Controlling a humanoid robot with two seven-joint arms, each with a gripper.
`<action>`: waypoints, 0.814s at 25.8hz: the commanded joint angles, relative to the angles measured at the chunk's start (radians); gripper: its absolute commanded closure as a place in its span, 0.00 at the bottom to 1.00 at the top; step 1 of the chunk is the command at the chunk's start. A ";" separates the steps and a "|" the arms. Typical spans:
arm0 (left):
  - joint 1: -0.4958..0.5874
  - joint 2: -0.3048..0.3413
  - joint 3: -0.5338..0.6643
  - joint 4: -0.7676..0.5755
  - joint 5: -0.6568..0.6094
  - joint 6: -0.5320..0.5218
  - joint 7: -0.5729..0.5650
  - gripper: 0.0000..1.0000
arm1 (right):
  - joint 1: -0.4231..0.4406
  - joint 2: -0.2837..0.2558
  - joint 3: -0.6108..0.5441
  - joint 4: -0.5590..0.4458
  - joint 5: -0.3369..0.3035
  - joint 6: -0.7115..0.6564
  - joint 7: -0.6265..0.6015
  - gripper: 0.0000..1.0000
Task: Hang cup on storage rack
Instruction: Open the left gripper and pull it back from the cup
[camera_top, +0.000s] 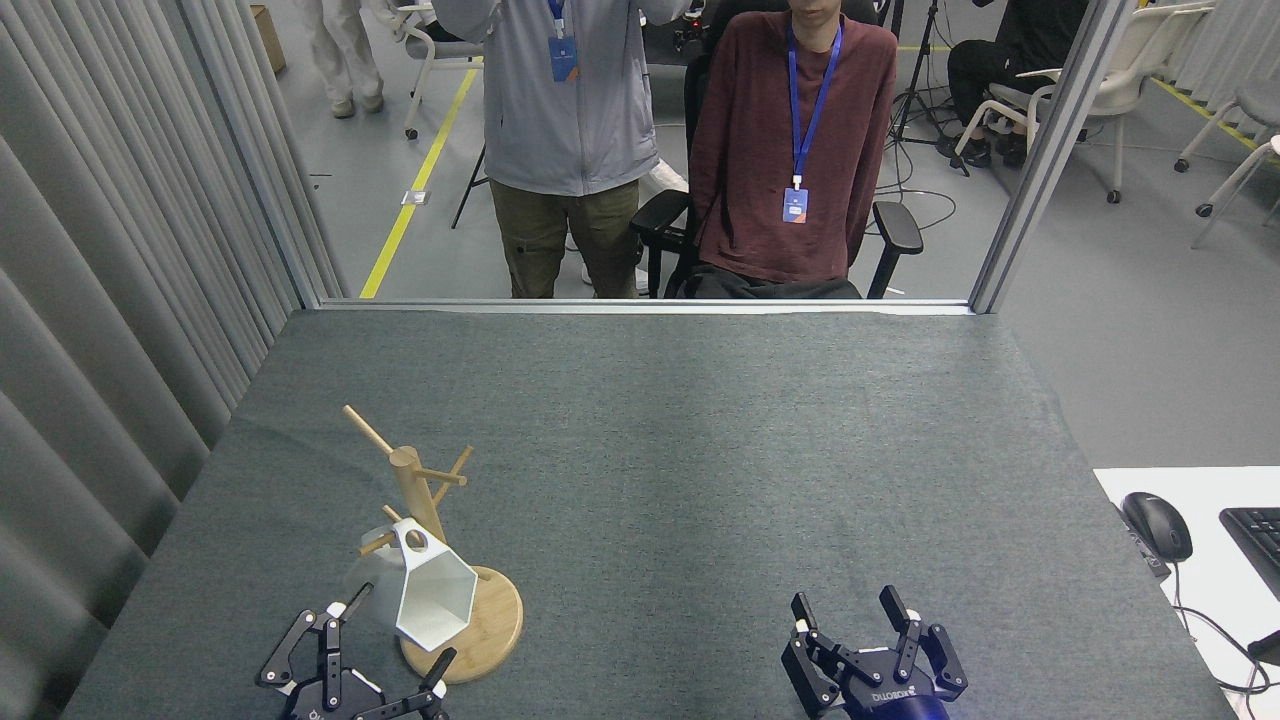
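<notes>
The white faceted cup hangs tilted against the wooden storage rack. A low peg pokes through the hole in its rim tab, and its mouth faces down to the right over the rack's round base. My left gripper sits just below the cup at the near edge. It is open, with fingers spread to either side and no grip on the cup. My right gripper is open and empty at the near right of the table.
The grey felt table has a curtain along its left side. Two people are behind the far edge, one standing and one seated. A white desk with a mouse and a keyboard stands at the right.
</notes>
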 joint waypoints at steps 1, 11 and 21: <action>0.019 0.000 0.001 -0.001 0.000 0.001 0.004 0.01 | -0.007 0.004 0.005 0.000 0.000 -0.001 0.005 0.01; 0.079 0.012 0.111 0.000 0.092 0.001 0.021 0.01 | -0.002 -0.005 0.005 0.000 0.002 -0.001 0.005 0.01; 0.088 0.015 0.346 0.003 0.690 -0.141 -0.182 0.01 | 0.082 -0.016 -0.024 -0.057 0.183 -0.033 -0.178 0.01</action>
